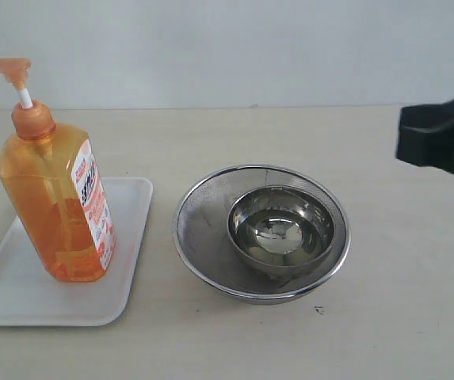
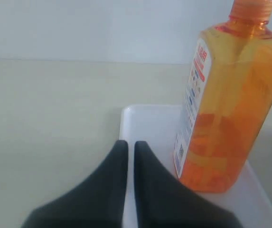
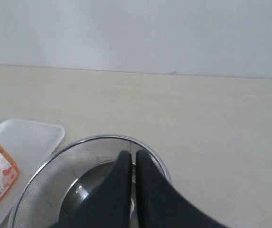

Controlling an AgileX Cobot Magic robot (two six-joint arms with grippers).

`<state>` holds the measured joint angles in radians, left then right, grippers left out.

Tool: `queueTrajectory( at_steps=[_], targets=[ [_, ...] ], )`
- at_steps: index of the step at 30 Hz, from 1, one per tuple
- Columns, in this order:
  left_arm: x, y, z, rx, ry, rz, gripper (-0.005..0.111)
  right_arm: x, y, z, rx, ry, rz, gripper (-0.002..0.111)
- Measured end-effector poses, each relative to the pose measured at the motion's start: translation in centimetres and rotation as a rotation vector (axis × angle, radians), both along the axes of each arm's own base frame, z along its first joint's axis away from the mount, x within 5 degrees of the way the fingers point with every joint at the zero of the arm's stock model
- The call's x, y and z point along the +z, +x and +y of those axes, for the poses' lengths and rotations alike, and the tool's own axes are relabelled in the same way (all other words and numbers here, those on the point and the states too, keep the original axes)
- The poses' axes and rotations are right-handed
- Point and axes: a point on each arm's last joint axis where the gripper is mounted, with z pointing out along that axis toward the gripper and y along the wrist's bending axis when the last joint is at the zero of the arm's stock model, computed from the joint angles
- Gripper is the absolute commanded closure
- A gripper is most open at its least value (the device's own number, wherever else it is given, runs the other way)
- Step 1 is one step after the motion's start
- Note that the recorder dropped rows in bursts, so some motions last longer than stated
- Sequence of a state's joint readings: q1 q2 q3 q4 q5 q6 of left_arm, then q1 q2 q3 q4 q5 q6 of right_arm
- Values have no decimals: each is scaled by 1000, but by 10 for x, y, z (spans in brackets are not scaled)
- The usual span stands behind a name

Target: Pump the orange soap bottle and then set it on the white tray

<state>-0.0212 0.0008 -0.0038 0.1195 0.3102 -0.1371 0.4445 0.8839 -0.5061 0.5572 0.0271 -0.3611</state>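
Upright: translucent orange soap bottle (image 1: 56, 198)

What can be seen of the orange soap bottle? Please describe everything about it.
The orange soap bottle is tall and flat-sided, of translucent orange plastic, and looks less than half full of orange liquid. It has an orange pump head on a white stem, and a red-and-white label on one side. It stands upright on the white tray. Only the tray touches it; the shut left gripper is near it but apart.

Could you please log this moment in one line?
orange soap bottle: on white tray | left pincer: shut, empty | right pincer: shut, empty
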Motion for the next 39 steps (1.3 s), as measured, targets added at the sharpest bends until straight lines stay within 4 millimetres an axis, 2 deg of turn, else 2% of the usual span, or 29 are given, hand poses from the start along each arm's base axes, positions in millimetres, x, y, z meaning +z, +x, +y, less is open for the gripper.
queueTrajectory(
  at_steps=[5,11,20,25,31,39],
  targets=[
    [0,0,0,0,0,0,102,-22,-31,-33,-128,46,-23,108],
    [0,0,0,0,0,0,102,-42,-67,-61,-277,110,-125,108],
    [0,0,0,0,2,0,102,-49,-103,-74,-368,173,-342,108],
    [0,0,0,0,2,0,102,-57,-112,-74,-356,183,-378,108],
    [0,0,0,0,2,0,102,-76,-109,-73,-361,169,-313,108],
    [0,0,0,0,2,0,102,-81,-109,-76,-427,149,-275,108]
  ],
)
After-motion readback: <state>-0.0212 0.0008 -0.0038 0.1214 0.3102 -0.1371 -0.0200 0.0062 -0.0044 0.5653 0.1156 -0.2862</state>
